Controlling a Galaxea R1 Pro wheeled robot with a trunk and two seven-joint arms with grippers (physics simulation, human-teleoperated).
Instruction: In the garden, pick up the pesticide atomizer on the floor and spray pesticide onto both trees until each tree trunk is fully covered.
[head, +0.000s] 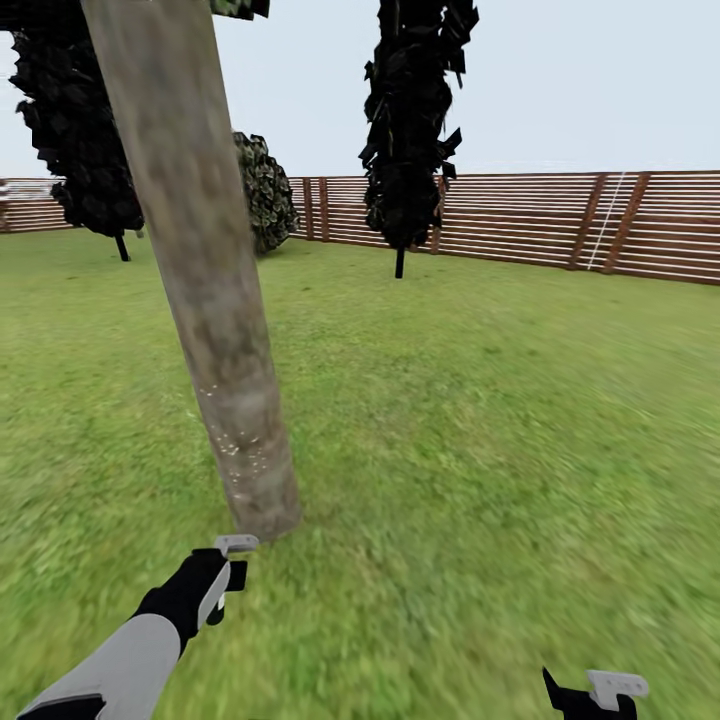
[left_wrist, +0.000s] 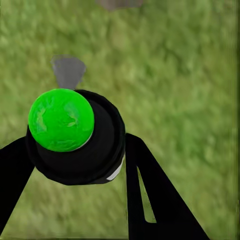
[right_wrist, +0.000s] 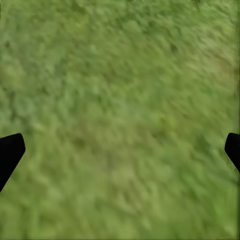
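Lawn (head: 480, 420): green grass extends ahead of me to the slatted wooden fence (head: 560, 220). One thick mottled tree trunk (head: 200, 270) stands on it near left, white specks (head: 235, 440) low on its bark. Two dark trees (head: 405, 130) and a round bush (head: 265, 190) stand far, by the fence.

No text, label, brand, number or sign can be read in any of the three views. The thick mottled grey-brown tree trunk (head: 205, 290) carries only bark and a scatter of tiny white specks (head: 235, 440) low on its side, no lettering. The brown horizontal-slat wooden fence (head: 520, 220), running from nine o'clock to three o'clock across the head view, bears no board or plate. The dark round sprayer with a bright green cap (left_wrist: 75, 135) in the left wrist view shows a plain cap and body, without print.
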